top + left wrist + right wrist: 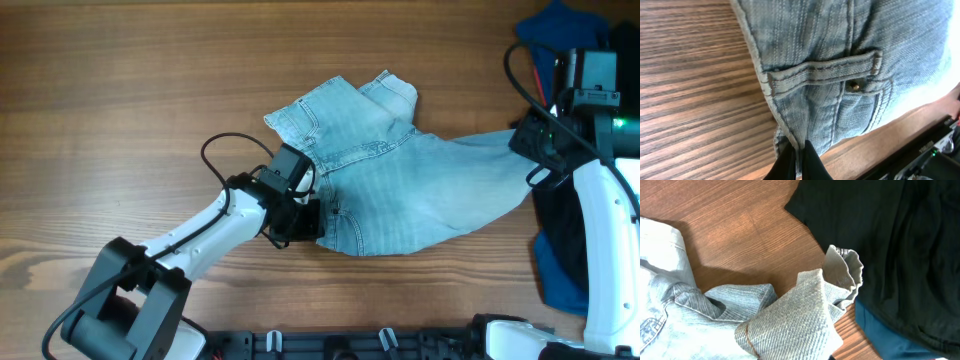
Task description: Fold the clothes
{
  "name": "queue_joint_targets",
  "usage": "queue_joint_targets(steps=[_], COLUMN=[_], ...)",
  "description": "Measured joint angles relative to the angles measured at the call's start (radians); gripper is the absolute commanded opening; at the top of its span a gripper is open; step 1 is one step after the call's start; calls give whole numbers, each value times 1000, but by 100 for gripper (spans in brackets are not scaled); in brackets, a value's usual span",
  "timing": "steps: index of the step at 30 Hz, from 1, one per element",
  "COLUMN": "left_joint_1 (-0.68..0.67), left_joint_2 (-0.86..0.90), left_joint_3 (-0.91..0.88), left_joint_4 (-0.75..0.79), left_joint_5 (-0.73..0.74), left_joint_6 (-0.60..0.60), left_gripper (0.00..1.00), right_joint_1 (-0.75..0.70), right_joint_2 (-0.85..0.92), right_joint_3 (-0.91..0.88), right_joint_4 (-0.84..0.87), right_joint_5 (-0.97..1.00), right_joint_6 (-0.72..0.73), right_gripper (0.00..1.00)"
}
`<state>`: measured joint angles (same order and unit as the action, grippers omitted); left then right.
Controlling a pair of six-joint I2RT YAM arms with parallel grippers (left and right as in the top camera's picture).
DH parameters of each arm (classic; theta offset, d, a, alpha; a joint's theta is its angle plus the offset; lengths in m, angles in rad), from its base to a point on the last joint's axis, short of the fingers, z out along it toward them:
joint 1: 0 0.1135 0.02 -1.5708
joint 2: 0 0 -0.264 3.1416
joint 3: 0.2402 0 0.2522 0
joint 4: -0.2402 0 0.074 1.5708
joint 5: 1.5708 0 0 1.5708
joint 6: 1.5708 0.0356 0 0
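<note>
1. A wooden table is lying under everything, its grain running left to right.
2. A black garment is lying crumpled at the table's right side.
3. A dark blue garment is showing along the black one's edge.

One pair denim shorts; one black garment; one blue garment; two grippers: left gripper, right gripper; one table.

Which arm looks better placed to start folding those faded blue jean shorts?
Left, probably: the left end effector pinches the faded light-blue denim shorts at their waistband edge, so it could lift that edge over.
</note>
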<state>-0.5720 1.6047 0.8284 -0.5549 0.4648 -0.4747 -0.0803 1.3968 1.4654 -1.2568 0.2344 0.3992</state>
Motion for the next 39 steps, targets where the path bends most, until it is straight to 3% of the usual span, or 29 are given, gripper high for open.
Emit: queue_joint_targets(steps=[5,8,16,22,30,34,39], left_joint_1=[43,143,661,605,525,528,602], left_joint_2=[-68,-171,-415,-410,-245,-240,-240], left_joint_3=[11,85,508,478,386,386,407], left_joint_4=[-98,-203,-296,-567,-566,-484,-187], left_joint_5=[42,94,270,251,187,196,275], left_joint_6=[58,103,152,197,211,212,168], left_gripper=[4,4,4,4,4,4,6], right_joint_1=[0,0,3,5,5,5,4], right_joint_2=[0,0,0,0,0,0,0], right_joint_3=[0,0,1,2,2,2,2], right_joint_4=[-1,-3,-6,-8,-16,-2,138], right_joint_5=[3,3,-18,-20,-16,-17,-66], right_joint_6=[0,0,-13,-20,-26,-26,-50], right_gripper=[4,4,4,4,4,4,4])
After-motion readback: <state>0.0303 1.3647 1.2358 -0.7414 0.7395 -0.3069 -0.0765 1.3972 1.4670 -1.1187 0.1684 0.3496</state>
